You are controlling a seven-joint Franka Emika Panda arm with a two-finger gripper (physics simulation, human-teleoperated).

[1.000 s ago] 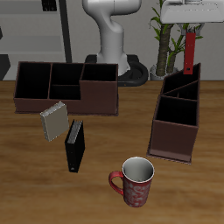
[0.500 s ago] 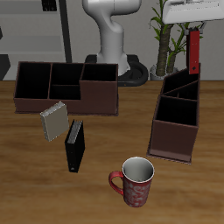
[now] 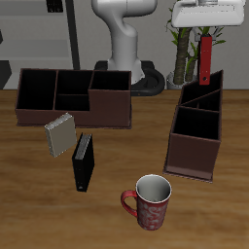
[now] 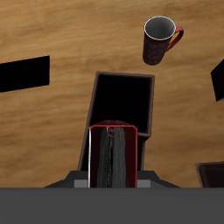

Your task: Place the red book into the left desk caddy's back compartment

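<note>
The red book (image 3: 207, 60) hangs upright from my gripper (image 3: 209, 34), which is shut on its top end, just above the lower far end of the left desk caddy (image 3: 195, 131). That caddy is a dark maroon-brown divided box with its short end toward the camera. Its back compartment (image 3: 199, 97) lies directly under the book's lower edge. In the wrist view the book (image 4: 114, 157) shows end-on between my fingers, with the caddy's dark-lined section (image 4: 121, 101) below it.
A matching caddy (image 3: 73, 95) stands broadside at the back. A grey book (image 3: 59, 134) and a black book (image 3: 84, 161) lie in front of it. A red-and-white mug (image 3: 149, 201) stands near the front edge. A plant (image 3: 183, 44) rises behind the left caddy.
The gripper with the red book has shifted slightly sideways toward the plant and tilted a little; its height above the caddy is about the same.
</note>
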